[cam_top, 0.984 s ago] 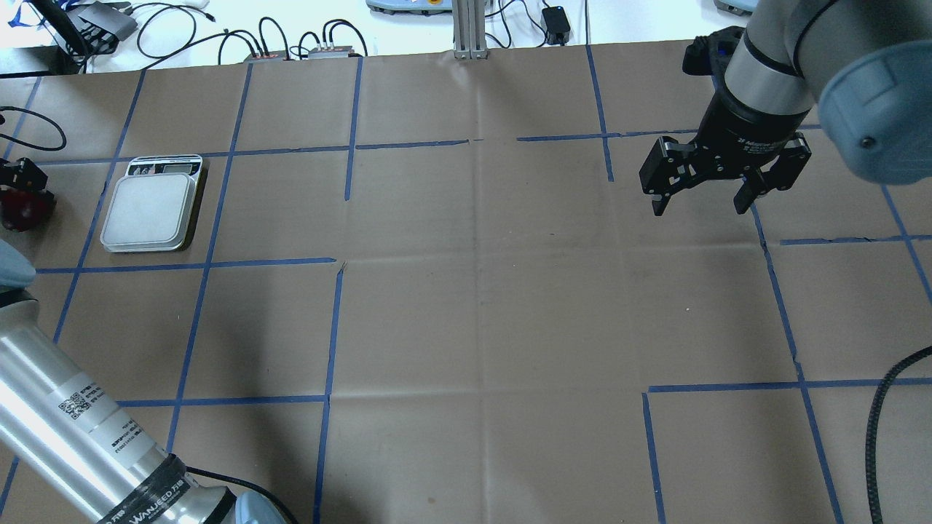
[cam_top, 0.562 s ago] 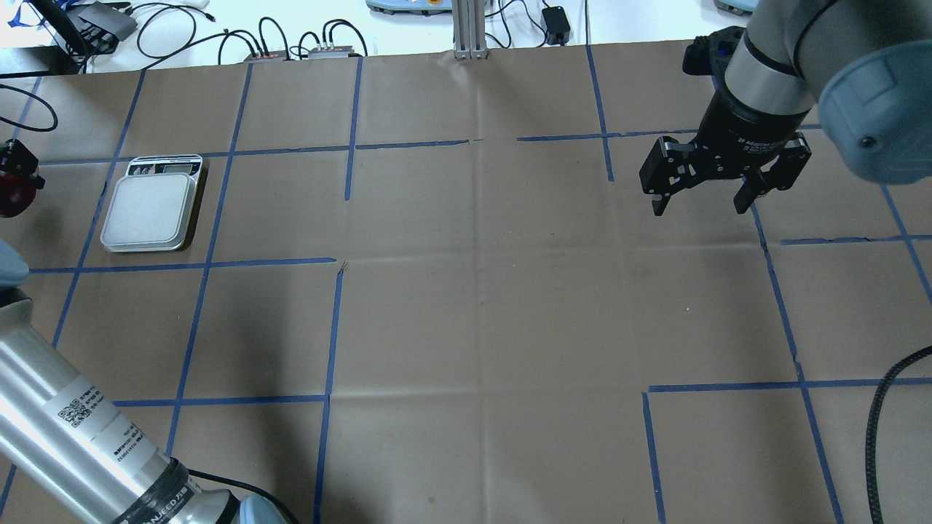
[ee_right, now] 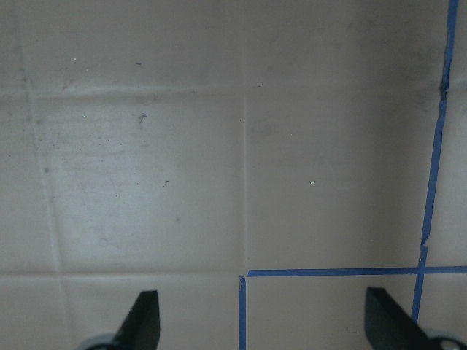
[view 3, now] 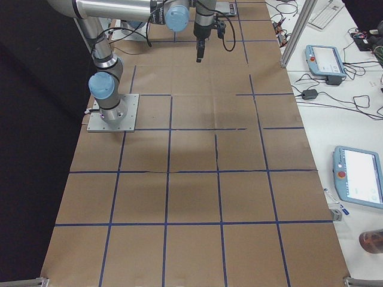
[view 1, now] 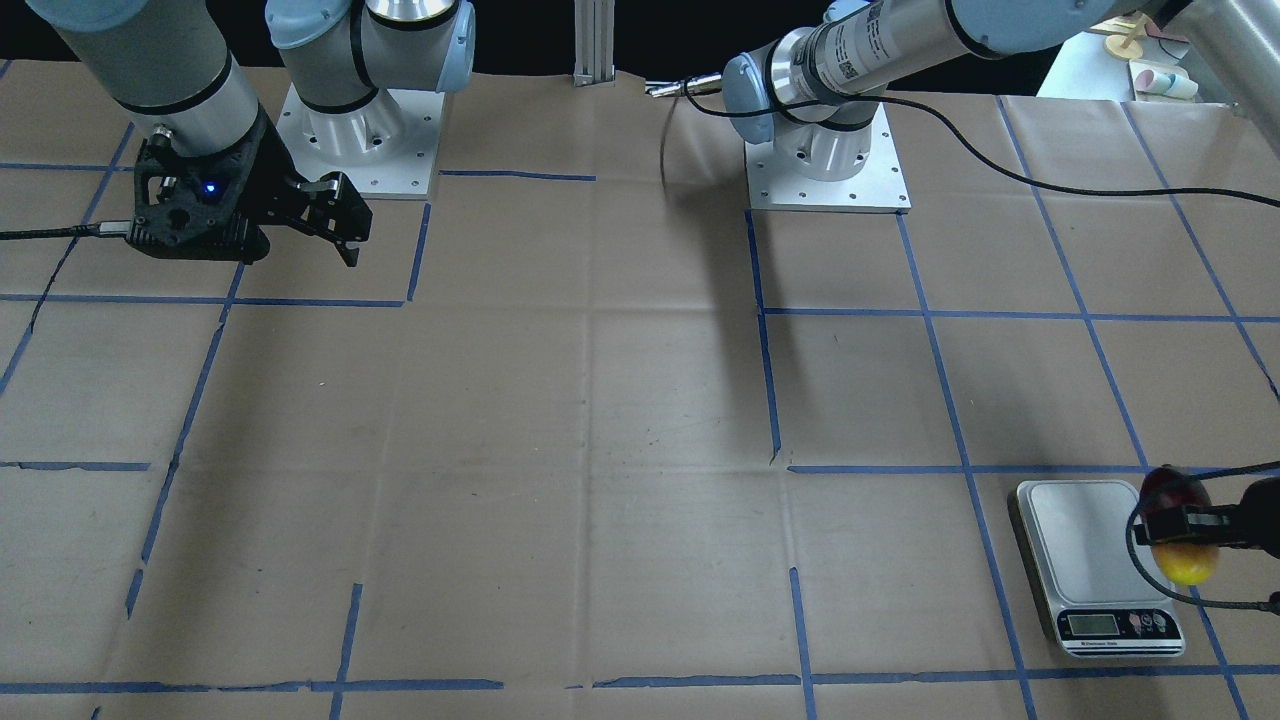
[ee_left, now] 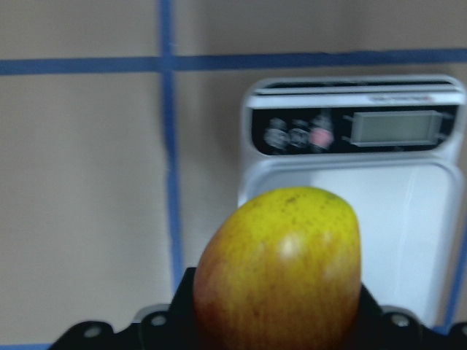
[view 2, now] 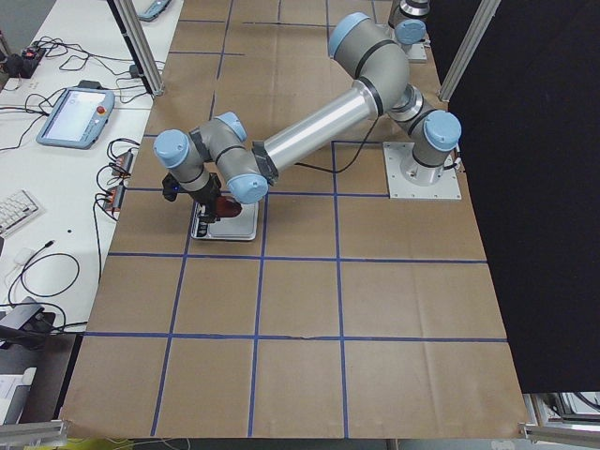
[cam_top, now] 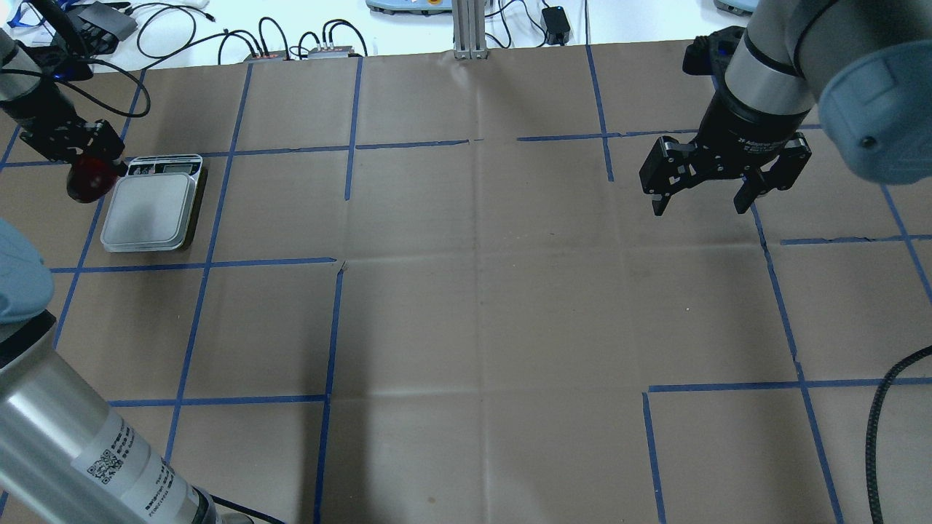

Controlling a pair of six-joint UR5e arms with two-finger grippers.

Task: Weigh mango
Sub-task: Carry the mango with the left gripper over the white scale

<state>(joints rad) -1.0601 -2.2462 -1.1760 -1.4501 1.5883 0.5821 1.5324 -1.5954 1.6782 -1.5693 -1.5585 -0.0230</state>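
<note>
Left tool: clamped across the middle of the mango, one finger on each flank.
Mango in the tool: dark red end toward the robot's base, yellow end jutting out past the fingers (it fills the lower part of the left wrist view).
Mango and scale: the fruit hung at the scale's left rim, beside the white platform and not resting on it; the display sat ahead of the yellow tip.
Right tool: fingers spread wide with nothing between them, above bare table, well apart from the scale.
</note>
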